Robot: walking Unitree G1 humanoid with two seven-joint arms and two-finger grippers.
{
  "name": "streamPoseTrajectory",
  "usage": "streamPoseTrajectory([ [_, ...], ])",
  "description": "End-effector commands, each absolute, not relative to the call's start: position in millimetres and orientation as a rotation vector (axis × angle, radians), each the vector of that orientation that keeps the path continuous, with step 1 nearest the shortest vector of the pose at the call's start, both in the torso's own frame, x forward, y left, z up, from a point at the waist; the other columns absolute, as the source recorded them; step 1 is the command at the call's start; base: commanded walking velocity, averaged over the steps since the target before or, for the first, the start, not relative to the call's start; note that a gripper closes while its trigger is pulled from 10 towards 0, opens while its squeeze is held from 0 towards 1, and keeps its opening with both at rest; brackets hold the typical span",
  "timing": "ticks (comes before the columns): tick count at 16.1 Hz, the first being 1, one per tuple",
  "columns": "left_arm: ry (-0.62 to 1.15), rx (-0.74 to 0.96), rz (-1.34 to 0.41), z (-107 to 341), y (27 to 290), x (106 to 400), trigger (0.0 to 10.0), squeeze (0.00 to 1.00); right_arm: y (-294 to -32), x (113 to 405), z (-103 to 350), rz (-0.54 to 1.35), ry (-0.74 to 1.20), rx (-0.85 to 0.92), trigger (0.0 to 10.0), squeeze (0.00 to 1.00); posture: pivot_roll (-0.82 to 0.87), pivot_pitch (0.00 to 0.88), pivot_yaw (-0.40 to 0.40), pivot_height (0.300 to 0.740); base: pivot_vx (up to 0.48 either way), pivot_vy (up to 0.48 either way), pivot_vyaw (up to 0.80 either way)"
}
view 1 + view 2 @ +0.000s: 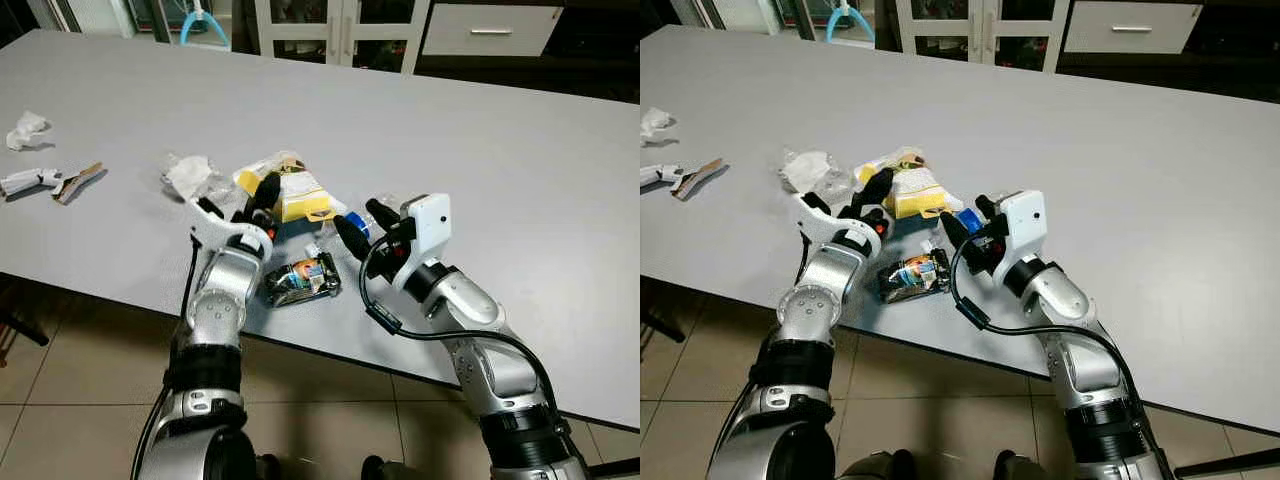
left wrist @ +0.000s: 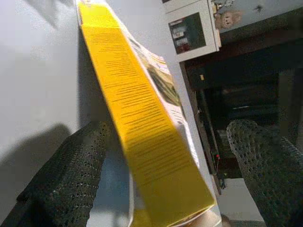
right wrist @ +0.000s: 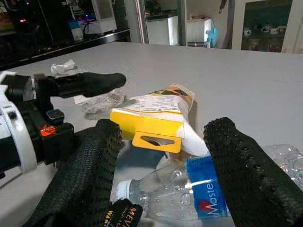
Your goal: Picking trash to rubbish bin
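Resting on table (image 1: pixel 520 150): trash cluster near front edge.
Yellow box (image 1: pixel 295 195): flat on table, between left gripper (image 1: pixel 238 208) fingers, which are spread wide.
Bottle (image 3: pixel 189 187): clear, blue label, lying between right gripper (image 1: pixel 362 226) fingers, also spread wide.
Dark wrapper (image 1: pixel 302 279): between the arms, near edge.
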State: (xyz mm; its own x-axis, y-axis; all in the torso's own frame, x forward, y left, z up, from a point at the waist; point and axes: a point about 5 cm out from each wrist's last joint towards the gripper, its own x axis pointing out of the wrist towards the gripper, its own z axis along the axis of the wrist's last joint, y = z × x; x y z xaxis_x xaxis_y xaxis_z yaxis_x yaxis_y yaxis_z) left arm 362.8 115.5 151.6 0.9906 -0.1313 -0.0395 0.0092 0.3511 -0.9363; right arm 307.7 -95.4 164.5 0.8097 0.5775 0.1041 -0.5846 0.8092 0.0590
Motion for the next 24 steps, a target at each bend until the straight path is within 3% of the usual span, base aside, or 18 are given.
streamPoseTrajectory([
  [1,0.109,-1.297,-0.233,175.9,70.5,365.2,10.0,0.0,-95.1,305.7,166.9,0.619,-0.091,0.088,10.0,0.0,-0.13,0.142,0.052,0.74,0.0,0.0,0.0],
  [11,0.128,-1.302,-0.28,179.6,57.0,368.9,10.0,0.0,-94.1,305.2,166.9,0.619,-0.095,0.089,10.0,0.0,-0.15,0.132,0.062,0.74,0.0,0.0,0.0],
  [15,0.137,-1.393,-0.297,185.8,53.3,367.8,10.0,0.0,-94.0,305.2,167.2,0.62,-0.095,0.088,10.0,0.0,-0.15,0.136,0.06,0.74,0.0,0.0,0.0],
  [24,0.12,-1.422,-0.334,211.9,54.2,343.3,10.0,0.0,-93.4,304.9,165.4,0.62,-0.09,0.092,10.0,0.0,-0.14,0.143,0.065,0.74,0.0,0.0,0.0],
])
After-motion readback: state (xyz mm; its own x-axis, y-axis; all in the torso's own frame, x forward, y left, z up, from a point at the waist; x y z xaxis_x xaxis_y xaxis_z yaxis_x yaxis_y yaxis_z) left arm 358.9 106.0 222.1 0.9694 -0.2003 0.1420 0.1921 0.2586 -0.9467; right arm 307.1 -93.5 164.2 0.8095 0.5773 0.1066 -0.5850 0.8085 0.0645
